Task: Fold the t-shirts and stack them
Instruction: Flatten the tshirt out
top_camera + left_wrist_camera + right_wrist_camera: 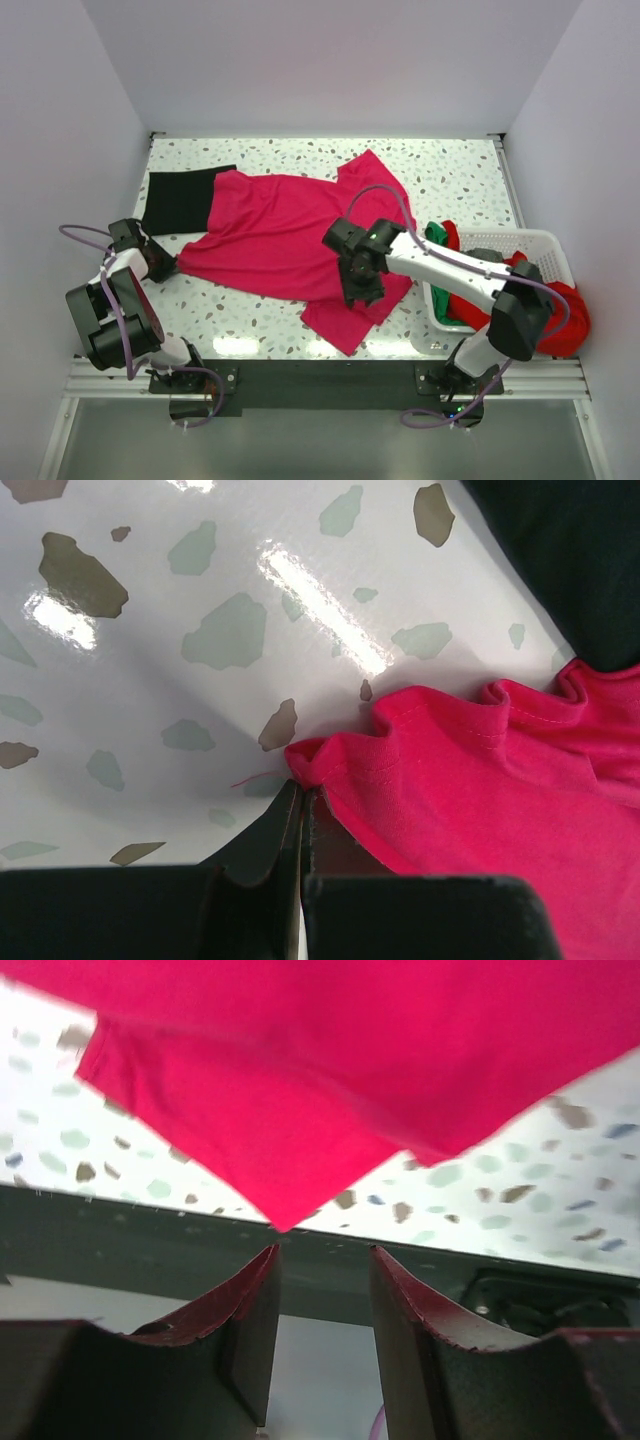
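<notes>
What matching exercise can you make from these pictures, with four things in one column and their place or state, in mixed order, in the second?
Column one:
1. pink t-shirt
2. black t-shirt
3. left hand
4. right hand

Column two:
A. open, holding nothing
B. lies at the far left of the table
C. spread across the middle of the table
D. shut on the edge of pink cloth

Pairs: 1-C, 2-B, 3-D, 4-A

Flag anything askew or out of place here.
The pink t-shirt lies skewed and wrinkled, its edge overlapping the black t-shirt. A red t-shirt spills over the basket rim.
</notes>
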You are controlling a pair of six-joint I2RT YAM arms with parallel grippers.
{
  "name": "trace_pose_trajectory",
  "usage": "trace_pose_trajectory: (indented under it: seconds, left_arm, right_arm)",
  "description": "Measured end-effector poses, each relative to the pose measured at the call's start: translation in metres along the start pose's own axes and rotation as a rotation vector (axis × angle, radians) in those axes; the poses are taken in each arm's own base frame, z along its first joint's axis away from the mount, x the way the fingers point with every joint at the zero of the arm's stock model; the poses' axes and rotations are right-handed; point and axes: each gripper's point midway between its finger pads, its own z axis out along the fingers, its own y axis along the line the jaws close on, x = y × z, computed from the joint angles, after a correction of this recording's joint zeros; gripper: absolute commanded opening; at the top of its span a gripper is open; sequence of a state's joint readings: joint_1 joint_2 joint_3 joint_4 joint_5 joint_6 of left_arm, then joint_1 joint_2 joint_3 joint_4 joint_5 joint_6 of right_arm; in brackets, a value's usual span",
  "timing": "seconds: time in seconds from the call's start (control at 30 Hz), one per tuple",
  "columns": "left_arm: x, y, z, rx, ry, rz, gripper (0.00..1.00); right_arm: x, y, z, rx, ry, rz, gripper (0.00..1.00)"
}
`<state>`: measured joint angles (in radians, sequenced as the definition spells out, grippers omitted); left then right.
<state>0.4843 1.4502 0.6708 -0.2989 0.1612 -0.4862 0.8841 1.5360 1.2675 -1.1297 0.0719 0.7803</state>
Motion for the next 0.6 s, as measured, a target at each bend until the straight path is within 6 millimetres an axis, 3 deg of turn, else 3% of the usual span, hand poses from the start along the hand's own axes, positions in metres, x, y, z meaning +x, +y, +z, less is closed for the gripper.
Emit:
trace_pose_trajectory:
  seconds: [0.1,0.2,0.43,0.6]
  left_arm:
    - [0.000,-0.001,0.000,0.005,-0.001,0.000,0.00]
    - [0.000,-0.003,0.002,0.016,0.000,0.001,0.00]
    - [-0.001,-0.006,0.003,0.036,0.001,0.002,0.00]
    - [-0.001,-0.009,0.005,0.053,0.003,0.003,0.00]
  right_arm:
    - [0.019,0.024,0.017,-0.031,0.041,-0.071,0.43]
    - [0.041,0.033,0.034,-0.036,0.083,-0.107,0.43]
    - [0.093,0.038,0.071,-0.031,0.169,-0.136,0.44]
    - [0.107,0.036,0.084,-0.034,0.187,-0.092,0.45]
